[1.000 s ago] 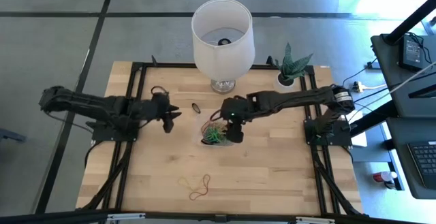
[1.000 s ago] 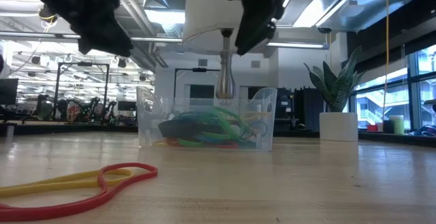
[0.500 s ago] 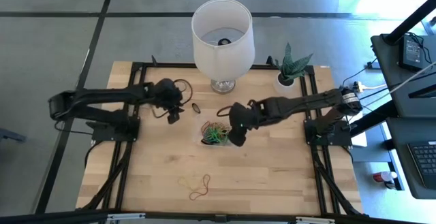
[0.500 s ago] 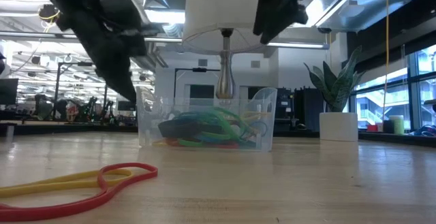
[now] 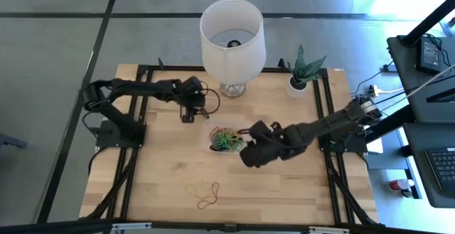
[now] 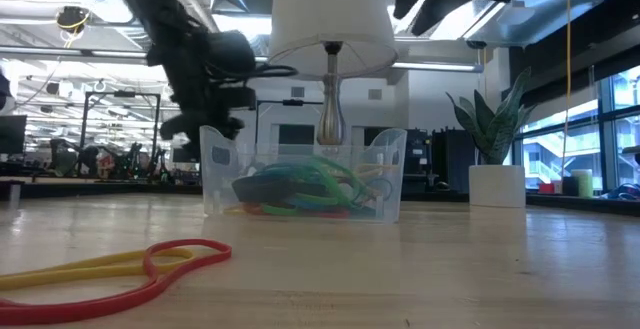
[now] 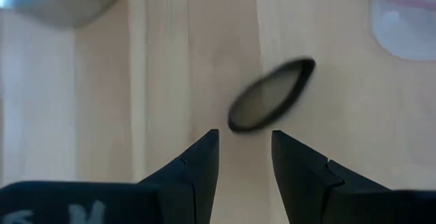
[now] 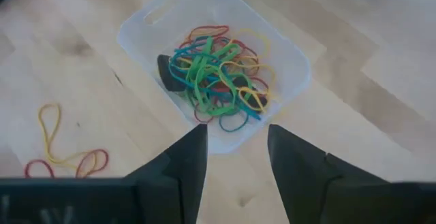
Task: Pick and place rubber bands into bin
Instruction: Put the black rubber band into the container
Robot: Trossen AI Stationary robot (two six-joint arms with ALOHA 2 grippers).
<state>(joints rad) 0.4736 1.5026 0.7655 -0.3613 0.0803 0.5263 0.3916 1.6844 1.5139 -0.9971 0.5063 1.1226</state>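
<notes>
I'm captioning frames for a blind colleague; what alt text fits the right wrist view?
A clear plastic bin on a wooden table holds a tangle of green, red, yellow and blue rubber bands, seen from above past the right end effector, whose two dark fingers are open and empty. A yellow band and a red band lie loose on the wood beside the bin.

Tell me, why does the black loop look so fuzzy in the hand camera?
In the left wrist view the black rubber band is smeared, probably motion blur, and the left gripper has open fingers just short of it. In the low view bright windows leave the arms as dark shapes. In the right wrist view the bin looks soft.
</notes>
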